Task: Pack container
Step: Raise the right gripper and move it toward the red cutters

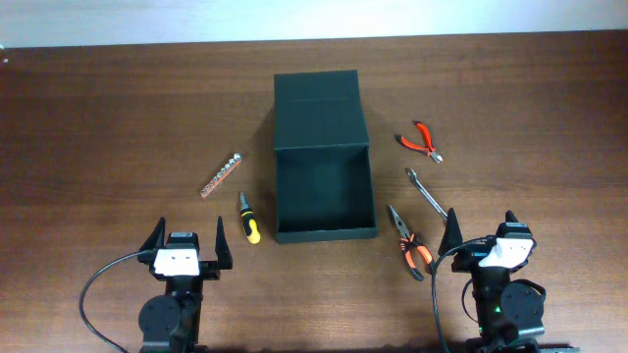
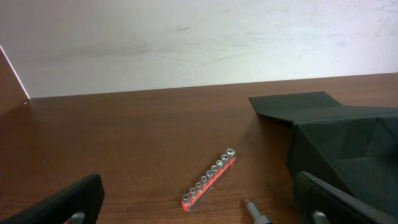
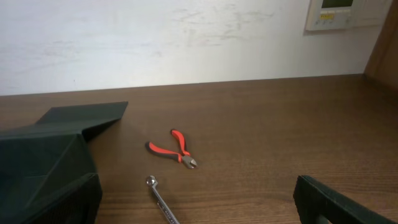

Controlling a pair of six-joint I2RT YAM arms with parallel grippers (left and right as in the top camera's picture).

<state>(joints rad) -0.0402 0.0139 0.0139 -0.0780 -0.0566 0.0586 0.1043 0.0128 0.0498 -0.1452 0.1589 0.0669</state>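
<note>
The dark green-black container stands open mid-table, its flap lid laid back away from me; it also shows in the left wrist view and the right wrist view. Around it lie a red socket rail, a yellow-handled screwdriver, red cutters, a silver wrench and orange-handled pliers. My left gripper is open and empty near the table's front left. My right gripper is open and empty at the front right.
The brown wooden table runs back to a white wall. A wall-mounted control panel shows in the right wrist view. Black cables trail from both arms at the front edge.
</note>
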